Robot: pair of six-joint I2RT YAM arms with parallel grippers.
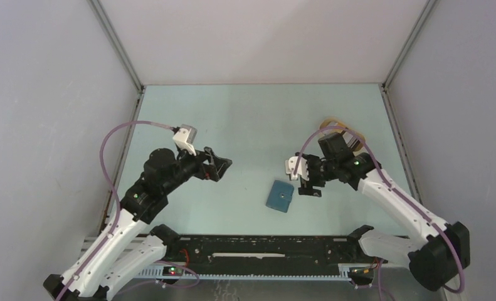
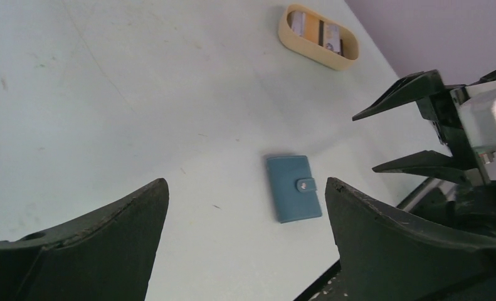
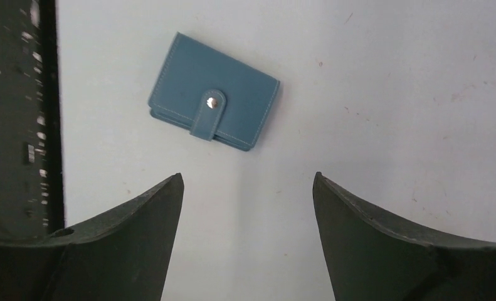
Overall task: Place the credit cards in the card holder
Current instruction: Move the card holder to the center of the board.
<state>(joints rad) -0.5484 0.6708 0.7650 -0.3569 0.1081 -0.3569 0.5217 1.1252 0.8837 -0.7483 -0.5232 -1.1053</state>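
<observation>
The card holder lies flat on the pale green surface, a little right of centre and towards the near edge. It is folded shut, with its tab fastened over the front by a small silver snap. Nothing touches it.

The right tool hangs just to the right of the card holder and slightly above the surface. In the right wrist view its two dark fingers stand wide apart with only bare surface between them, and the card holder lies beyond the fingertips, angled, clear of both. This tool grips nothing.

The left tool is held above the left half of the surface, well apart from the card holder, pointing right. Its fingers are spread fully and it carries nothing.

From the left wrist, a tan oval tray sits at the far right of the surface. The credit cards stand inside it, whitish with darker bands. How many there are cannot be told. In the top view the right arm hides part of the tray.
</observation>
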